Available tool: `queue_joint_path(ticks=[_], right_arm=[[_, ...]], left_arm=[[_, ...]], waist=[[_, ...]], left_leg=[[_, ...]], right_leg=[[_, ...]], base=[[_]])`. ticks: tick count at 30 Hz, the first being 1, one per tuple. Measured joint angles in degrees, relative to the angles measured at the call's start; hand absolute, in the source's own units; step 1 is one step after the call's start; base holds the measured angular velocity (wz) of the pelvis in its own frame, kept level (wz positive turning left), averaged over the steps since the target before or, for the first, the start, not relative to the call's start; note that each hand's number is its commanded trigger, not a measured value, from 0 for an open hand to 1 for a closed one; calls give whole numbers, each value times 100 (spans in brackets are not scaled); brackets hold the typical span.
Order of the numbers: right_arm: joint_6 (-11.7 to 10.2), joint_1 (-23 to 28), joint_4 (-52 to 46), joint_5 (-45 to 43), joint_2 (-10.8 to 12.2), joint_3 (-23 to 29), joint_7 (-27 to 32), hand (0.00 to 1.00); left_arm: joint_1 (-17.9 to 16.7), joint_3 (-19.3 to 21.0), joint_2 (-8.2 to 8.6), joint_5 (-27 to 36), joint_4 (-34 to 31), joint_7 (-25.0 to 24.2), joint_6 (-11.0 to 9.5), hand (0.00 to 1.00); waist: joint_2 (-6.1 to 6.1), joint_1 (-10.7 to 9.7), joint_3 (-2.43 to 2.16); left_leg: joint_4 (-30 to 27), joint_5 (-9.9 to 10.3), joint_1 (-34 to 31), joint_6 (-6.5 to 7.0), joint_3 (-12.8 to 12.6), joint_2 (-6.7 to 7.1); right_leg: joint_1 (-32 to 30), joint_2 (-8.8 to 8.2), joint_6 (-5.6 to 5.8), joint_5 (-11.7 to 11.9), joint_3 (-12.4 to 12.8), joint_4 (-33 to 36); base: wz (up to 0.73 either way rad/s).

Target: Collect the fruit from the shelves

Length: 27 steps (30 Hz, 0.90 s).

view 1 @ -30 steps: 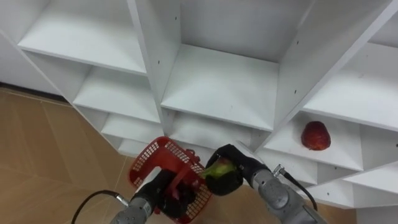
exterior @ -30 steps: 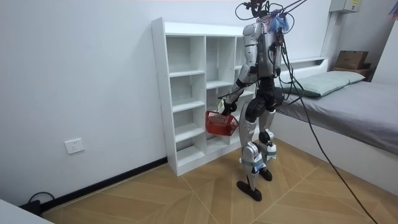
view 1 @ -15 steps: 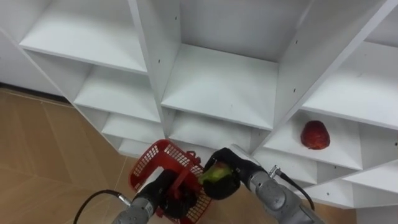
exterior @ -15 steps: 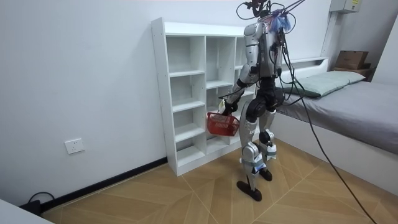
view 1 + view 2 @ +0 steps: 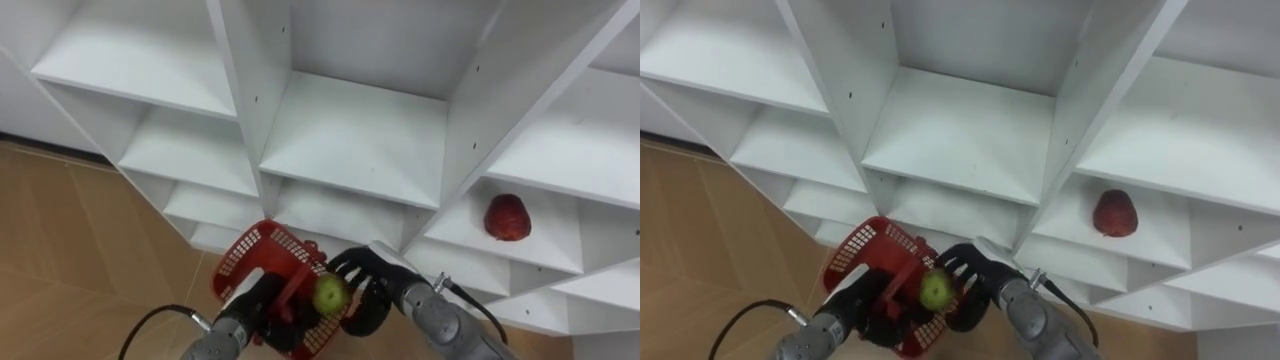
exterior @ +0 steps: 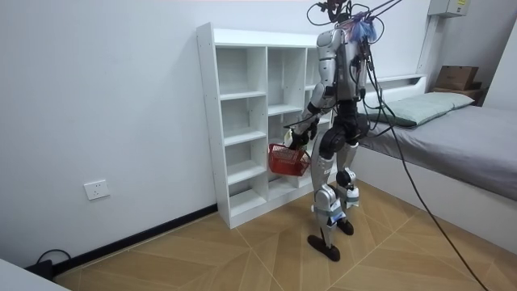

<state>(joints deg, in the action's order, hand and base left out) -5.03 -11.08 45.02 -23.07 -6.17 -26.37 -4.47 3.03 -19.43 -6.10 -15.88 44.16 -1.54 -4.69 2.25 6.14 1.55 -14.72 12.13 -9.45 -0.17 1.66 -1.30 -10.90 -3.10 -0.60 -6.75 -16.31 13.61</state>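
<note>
Left eye view: curling the left hand round the handle of the red basket, spreading the right hand wide, with the green fruit at the basket's right rim. Room view: standing facing the white closet, forearms reaching forward. Right eye view: leaving a red fruit near the middle of its shelf

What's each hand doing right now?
Left hand: shut on the handle of the red basket.
Right hand: open, green fruit at its fingertips.
</note>
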Motion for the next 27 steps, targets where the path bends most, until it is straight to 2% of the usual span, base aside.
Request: queue_joint_path(ticks=[8, 14, 16, 27], right_arm=[[0, 3, -23, -104, 24, -3, -212, 0], [-2, 16, -23, -212, 69, -3, -264, 0], [-2, 48, -22, -211, 136, -3, -256, 0], [-2, 112, -45, -212, 132, -52, -192, 0]], left_arm=[[17, -50, 67, 8, 75, 4, 2, 100], [16, -101, 74, 13, 80, 4, -5, 100], [16, -104, 84, 13, 80, 4, -5, 100], [20, -92, 101, 62, 75, 4, -5, 100]], waist=[[-65, -23, -17], [-65, -116, -23], [-63, -120, -24], [-41, -117, -40]], left_leg=[[21, 0, -16, 0, -3, 7], [-21, -7, -9, 10, 1, 19], [-20, -8, -1, 10, 0, 19], [-17, -10, 18, 14, -30, 25]], right_leg=[[-4, -3, 9, -20, 1, 7], [-3, -26, 23, -34, -19, 12], [-3, -27, 23, -34, -25, 14], [-3, -38, 27, -36, -9, 28]], base=[[0], [1], [0], [-1]])
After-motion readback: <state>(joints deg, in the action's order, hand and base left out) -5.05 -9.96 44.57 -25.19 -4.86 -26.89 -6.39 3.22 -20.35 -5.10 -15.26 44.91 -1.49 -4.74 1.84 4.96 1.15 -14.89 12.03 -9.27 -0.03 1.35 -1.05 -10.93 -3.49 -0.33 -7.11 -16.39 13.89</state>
